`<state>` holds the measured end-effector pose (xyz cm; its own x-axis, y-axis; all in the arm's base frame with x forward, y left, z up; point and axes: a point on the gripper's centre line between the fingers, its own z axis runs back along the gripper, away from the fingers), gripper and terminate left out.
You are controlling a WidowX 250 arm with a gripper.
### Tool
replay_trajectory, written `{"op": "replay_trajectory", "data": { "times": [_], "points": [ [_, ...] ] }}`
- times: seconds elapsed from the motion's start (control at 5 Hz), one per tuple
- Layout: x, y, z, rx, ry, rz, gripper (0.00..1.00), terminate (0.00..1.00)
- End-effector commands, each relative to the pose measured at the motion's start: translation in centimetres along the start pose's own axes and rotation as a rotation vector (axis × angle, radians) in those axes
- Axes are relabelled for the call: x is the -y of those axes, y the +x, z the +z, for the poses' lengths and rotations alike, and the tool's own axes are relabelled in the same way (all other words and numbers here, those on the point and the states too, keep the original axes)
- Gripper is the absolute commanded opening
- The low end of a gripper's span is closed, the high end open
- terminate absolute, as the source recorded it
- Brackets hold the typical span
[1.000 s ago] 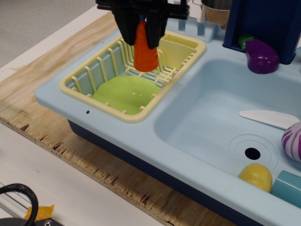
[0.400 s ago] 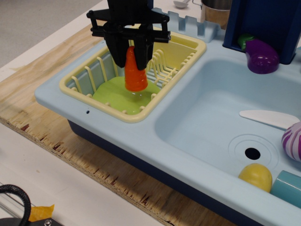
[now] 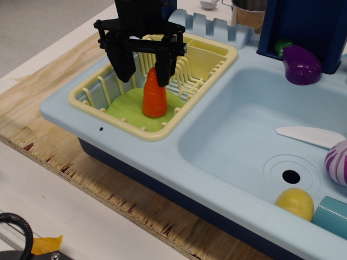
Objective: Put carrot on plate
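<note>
The orange carrot (image 3: 154, 96) stands upright, tip up, on the lime-green plate (image 3: 126, 108), which lies inside the pale yellow dish rack (image 3: 209, 57). My black gripper (image 3: 143, 69) hangs just above the plate with its jaws spread wide. The carrot's tip rises between the two fingers, close to the right finger (image 3: 165, 66), with a clear gap to the left one. The carrot's base rests on the plate's right half. The gripper's body hides part of the rack behind it.
The rack sits on the light-blue sink unit's (image 3: 65, 111) left side. The basin (image 3: 244, 135) at right holds a white knife (image 3: 309, 135), a yellow ball toy (image 3: 294, 202), a teal cup (image 3: 332, 215) and a purple striped toy (image 3: 339, 162). A purple eggplant (image 3: 300, 65) lies at the back.
The gripper came down to the left with the carrot, set it on the plate and opened its jaws. The carrot now stands free on the plate.
</note>
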<state>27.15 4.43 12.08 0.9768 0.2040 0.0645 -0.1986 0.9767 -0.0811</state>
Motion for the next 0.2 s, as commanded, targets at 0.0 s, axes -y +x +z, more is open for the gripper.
{"op": "replay_trajectory", "data": {
  "times": [0.0],
  "points": [
    [-0.15,0.37,0.79,0.028,0.000,0.005,1.00,1.00]
  ]
}}
